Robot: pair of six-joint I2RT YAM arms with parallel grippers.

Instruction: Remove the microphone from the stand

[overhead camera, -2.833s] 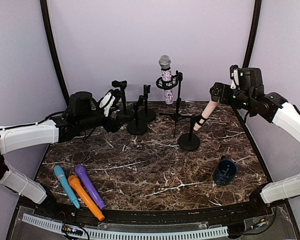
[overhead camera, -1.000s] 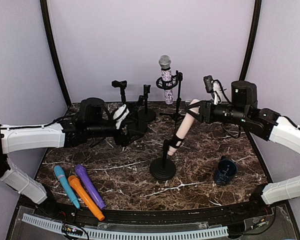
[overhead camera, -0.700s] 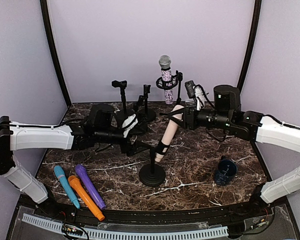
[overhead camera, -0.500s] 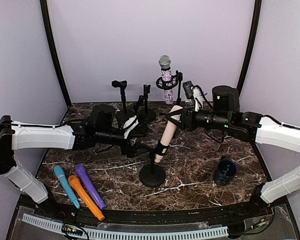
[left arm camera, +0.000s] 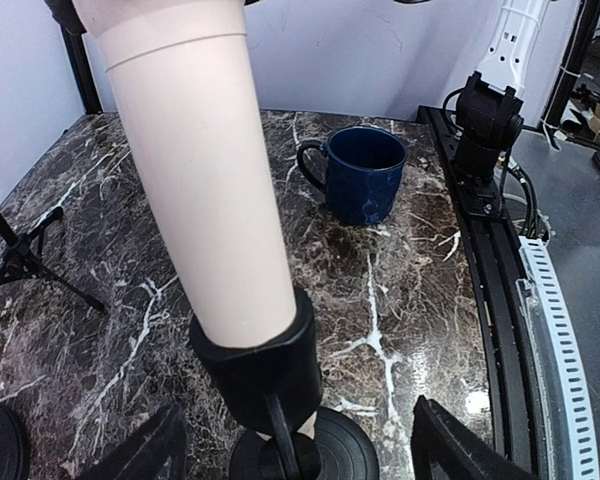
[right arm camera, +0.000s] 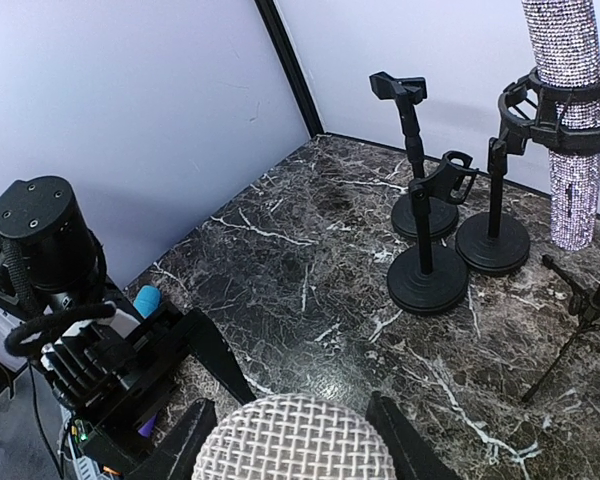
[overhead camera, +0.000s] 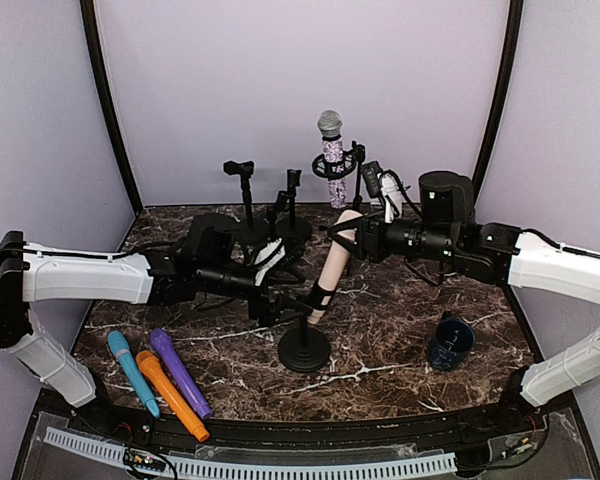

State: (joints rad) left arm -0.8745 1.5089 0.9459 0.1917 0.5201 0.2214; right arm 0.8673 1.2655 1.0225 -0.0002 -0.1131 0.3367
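- Microphone [overhead camera: 332, 262] — pale pink with a rigid barrel. It sits tilted in the clip [left arm camera: 260, 365] of a round-based stand [overhead camera: 304, 350], at about the middle of the counter and slightly toward the near edge.
- Right gripper [overhead camera: 365, 238]: the jaws are closed on the mesh head [right arm camera: 295, 440], one finger at each side (the wrist view shows both pressed against it).
- Left gripper [left arm camera: 298, 410]: the jaws are wide apart and grip nothing. The fingers [left arm camera: 145, 455] straddle the stand's post below the clip, and no contact is visible.
- Handling, as judged: stiff and light. The barrel is smooth and probably slippery, and the mesh could dent under a hard squeeze.
- Point of hold: the head grip should serve for drawing the microphone out along its own axis. The barrel just above the clip would likely give a firmer purchase.
- Fit: the clip hugs the narrow end, so a friction fit is probable. The stand may rise with the microphone unless its post is pinned — the left gripper is placed to do so.
- Clearance: the mug [overhead camera: 450, 342] toward the right edge and the spare stands [right arm camera: 428, 280] toward the far edge are well apart.
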